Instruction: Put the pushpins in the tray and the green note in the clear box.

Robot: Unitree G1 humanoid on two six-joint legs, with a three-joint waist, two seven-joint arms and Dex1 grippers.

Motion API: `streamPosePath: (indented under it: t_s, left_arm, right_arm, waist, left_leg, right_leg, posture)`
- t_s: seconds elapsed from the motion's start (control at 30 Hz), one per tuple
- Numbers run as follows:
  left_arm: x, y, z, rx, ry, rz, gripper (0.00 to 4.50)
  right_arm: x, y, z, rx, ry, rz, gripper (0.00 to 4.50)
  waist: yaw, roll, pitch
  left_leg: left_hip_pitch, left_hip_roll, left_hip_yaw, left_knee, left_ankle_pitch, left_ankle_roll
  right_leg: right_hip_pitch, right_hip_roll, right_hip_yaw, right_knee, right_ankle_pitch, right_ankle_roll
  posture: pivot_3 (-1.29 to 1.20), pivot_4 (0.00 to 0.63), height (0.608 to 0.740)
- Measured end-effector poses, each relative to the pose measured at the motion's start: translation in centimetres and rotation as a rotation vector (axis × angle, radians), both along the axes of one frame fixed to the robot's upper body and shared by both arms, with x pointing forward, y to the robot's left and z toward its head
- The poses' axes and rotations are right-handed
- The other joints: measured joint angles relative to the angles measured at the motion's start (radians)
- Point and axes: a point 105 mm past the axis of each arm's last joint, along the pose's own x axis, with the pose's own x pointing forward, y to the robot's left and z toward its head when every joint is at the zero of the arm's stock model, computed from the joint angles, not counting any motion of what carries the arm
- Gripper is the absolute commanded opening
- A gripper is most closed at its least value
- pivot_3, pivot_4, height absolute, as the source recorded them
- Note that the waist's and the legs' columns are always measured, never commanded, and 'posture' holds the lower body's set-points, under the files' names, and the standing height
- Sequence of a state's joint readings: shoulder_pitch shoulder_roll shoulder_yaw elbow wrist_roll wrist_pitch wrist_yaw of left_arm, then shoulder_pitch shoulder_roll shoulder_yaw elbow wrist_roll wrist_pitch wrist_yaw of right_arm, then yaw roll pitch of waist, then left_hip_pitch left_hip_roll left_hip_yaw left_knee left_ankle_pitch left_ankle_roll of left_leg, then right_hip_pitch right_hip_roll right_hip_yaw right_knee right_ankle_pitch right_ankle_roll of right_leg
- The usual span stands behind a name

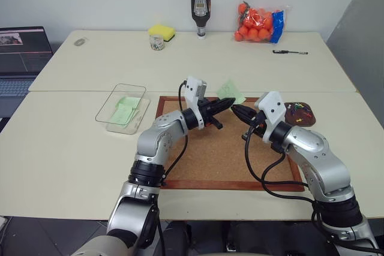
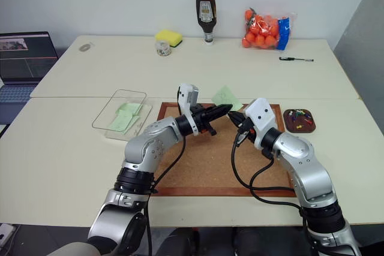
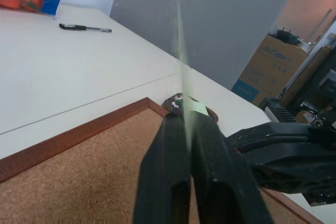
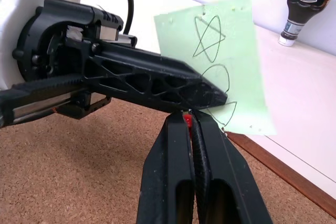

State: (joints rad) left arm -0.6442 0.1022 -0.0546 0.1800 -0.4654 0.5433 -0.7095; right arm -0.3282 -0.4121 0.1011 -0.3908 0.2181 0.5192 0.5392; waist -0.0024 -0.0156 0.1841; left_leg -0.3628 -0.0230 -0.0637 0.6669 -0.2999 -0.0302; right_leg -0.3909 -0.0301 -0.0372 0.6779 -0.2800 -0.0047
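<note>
Left hand, at the centre of the head view, is clamped on the lower edge of the green note, which stands up from the fingertips above the top rim of the corkboard. In the left wrist view the note shows edge-on as a thin pale green strip rising from between the two pressed-together fingers. In the right wrist view its face is turned to the camera, with looping pen marks drawn on it, and the left hand's black fingers cross in front of its lower part.

Right hand meets the left one tip to tip, just right of centre. Its fingers are pressed shut on a red pushpin, of which a small red piece shows between the tips, right beneath the note.

Near the right edge of the corkboard sits the tray, a small dark brown dish on the pale counter, holding several pushpins in mixed colours.

On the left of the frame, well apart from the hands, lies the clear box, with pale green paper slips already inside it.

Along the far edge of the counter stand a yellow sponge, a small glass jar, a dark sauce bottle and a bag of orange balls. A black pen lies at the upper right. A laptop sits at the left edge.
</note>
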Motion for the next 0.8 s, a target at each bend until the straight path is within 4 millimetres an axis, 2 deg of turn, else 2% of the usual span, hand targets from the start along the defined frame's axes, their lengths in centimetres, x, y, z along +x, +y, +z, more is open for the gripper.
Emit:
streamPosePath:
  t_s: [0.23,0.57,0.8]
  left_arm:
    - [0.0,0.2,-0.8,0.036,0.033,-0.005,0.04]
    - [0.0,0.5,-1.9,0.080,0.048,0.023,0.04]
    - [0.2,0.8,-2.3,0.102,0.052,0.046,0.04]
  right_arm:
    - [-0.1,0.2,0.2,0.012,-0.005,0.004,0.00]
    - [-0.8,0.9,1.8,0.069,-0.060,0.025,0.00]
    - [-0.9,-0.3,3.1,0.103,-0.100,-0.021,0.00]
  waist:
    - [0.000,0.000,0.000]
    - [0.000,0.000,0.000]
    - [0.000,0.000,0.000]
  left_leg:
    - [0.000,0.000,0.000,0.000,0.000,0.000]
    - [0.000,0.000,0.000,0.000,0.000,-0.001]
    - [0.000,0.000,0.000,0.000,0.000,-0.001]
  right_leg:
    - [0.000,0.000,0.000,0.000,0.000,0.000]
    - [0.000,0.000,0.000,0.000,0.000,0.000]
    - [0.000,0.000,0.000,0.000,0.000,0.000]
  posture:
    - [0.00,0.150,0.740]
    - [0.00,0.150,0.740]
    - [0.00,0.150,0.740]
